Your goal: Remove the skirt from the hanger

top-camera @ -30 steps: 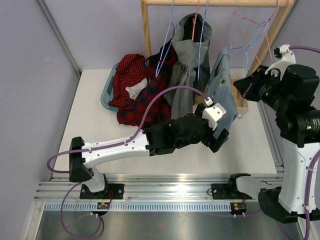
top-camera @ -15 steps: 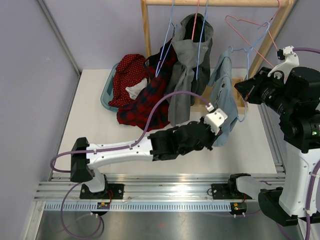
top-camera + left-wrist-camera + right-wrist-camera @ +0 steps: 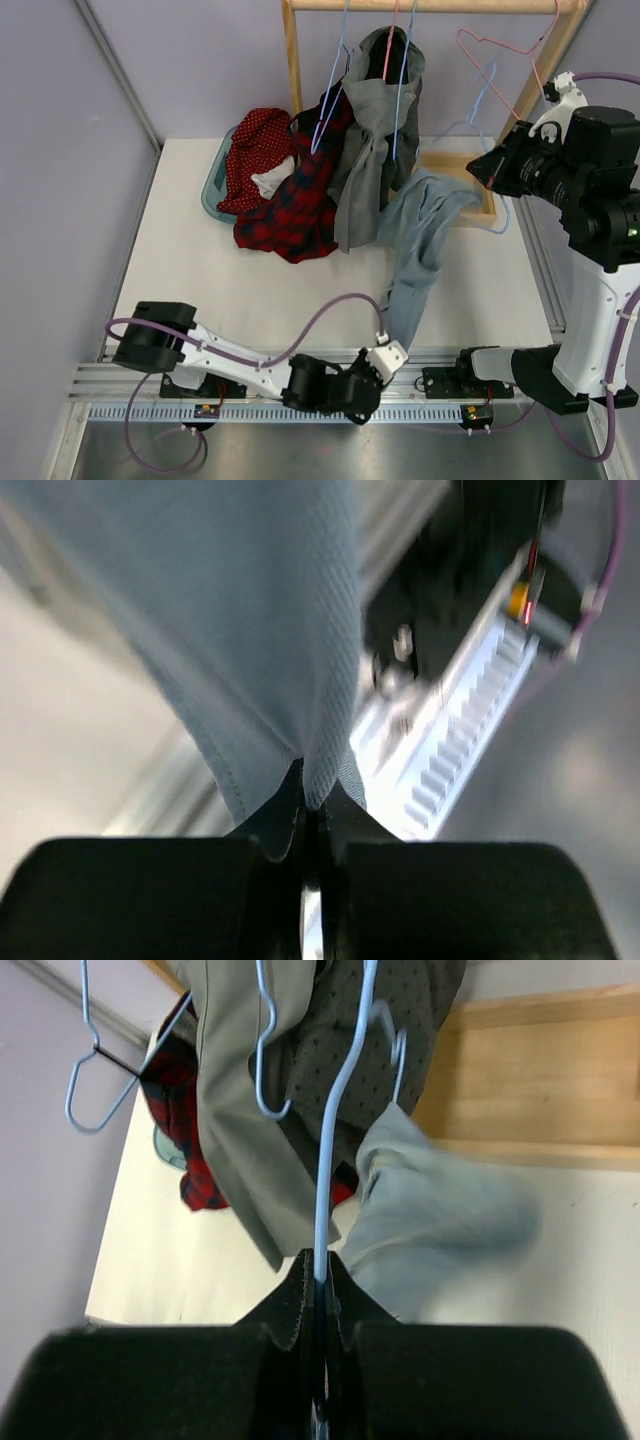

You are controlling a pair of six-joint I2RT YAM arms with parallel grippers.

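The left gripper (image 3: 391, 349) is sitting well in front of the wooden rack (image 3: 292, 60), at the near rail. Its fingers (image 3: 280, 825) are pressing fully together on the hem of the grey-blue skirt (image 3: 420, 240). The skirt is trailing loosely from the rack's base down to that gripper. The right gripper (image 3: 476, 169) is hovering at the rack's right side, with its jaws clamping together on the wire of the light blue hanger (image 3: 322, 1190). The skirt's upper end is lying against this hanger. I cannot tell whether it is attached.
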